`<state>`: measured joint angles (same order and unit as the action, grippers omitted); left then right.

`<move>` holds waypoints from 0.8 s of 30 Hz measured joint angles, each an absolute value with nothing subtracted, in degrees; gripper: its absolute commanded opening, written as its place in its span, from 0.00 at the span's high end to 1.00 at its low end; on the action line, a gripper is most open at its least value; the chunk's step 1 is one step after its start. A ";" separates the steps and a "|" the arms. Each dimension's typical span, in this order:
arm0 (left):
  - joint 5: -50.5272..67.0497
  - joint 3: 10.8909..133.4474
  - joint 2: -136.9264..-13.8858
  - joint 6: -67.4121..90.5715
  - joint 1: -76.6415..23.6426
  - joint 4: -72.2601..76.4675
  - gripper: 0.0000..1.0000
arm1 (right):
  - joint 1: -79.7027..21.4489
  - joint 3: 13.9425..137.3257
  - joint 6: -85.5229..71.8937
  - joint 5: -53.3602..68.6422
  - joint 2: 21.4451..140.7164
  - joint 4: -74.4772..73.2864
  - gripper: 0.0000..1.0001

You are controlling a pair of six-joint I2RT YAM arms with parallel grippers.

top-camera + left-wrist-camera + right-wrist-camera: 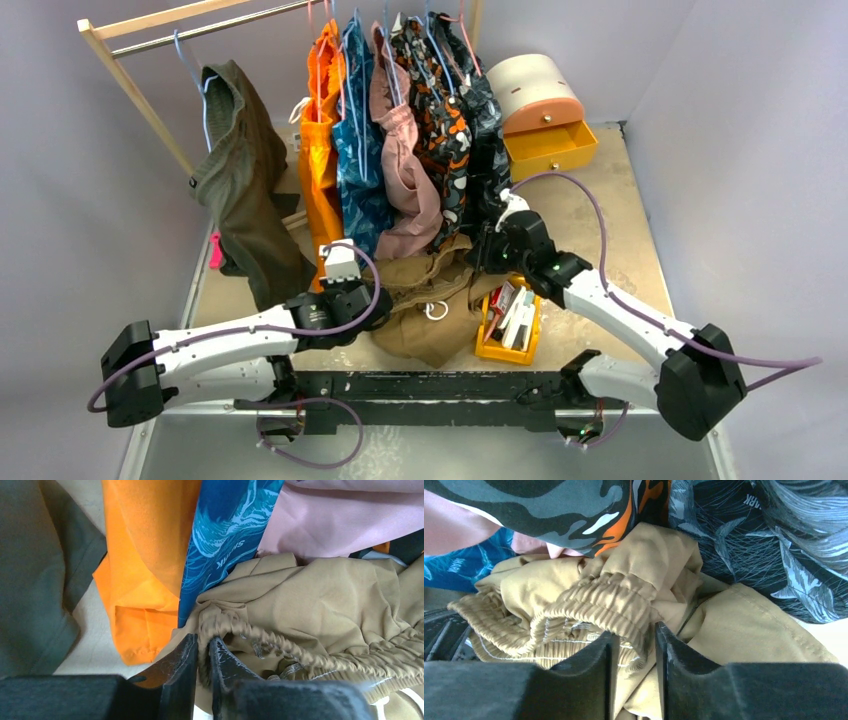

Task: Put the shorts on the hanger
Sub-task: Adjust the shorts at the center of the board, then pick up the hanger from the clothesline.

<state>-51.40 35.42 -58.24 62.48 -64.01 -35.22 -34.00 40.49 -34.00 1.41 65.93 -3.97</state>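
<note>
Where left hand (204, 644) pinches, shorts (320, 600) bunched, tan

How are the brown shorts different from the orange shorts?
The brown shorts lie crumpled on the table; the orange shorts hang from the rail. The brown shorts are tan, the orange shorts bright orange. The brown shorts' waistband sits between the fingers of the left gripper and right gripper; the orange shorts are in neither. Both are plain cloth.

Top view high, from behind, downward — two wrist views close-in, forward, all on the shorts (325, 600).
</note>
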 measured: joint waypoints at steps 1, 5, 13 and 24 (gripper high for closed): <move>-51.37 35.38 -58.24 62.63 -64.03 -35.20 0.75 | -34.00 40.49 -34.22 1.48 65.71 -4.03 0.51; -50.92 35.03 -56.77 63.00 -64.01 -35.24 0.66 | -34.00 40.49 -34.15 1.58 63.22 -5.19 0.38; -50.33 34.87 -50.72 62.98 -64.01 -36.07 0.63 | -34.00 46.63 -31.11 1.43 53.47 -13.78 0.36; -49.89 34.87 -49.69 62.85 -63.88 -37.54 0.62 | -34.94 72.29 -23.99 10.13 52.62 -14.79 0.45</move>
<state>-49.89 34.87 -49.69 62.85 -63.88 -37.54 -34.94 72.29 -23.99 10.13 52.62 -14.79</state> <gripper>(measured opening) 0.379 0.562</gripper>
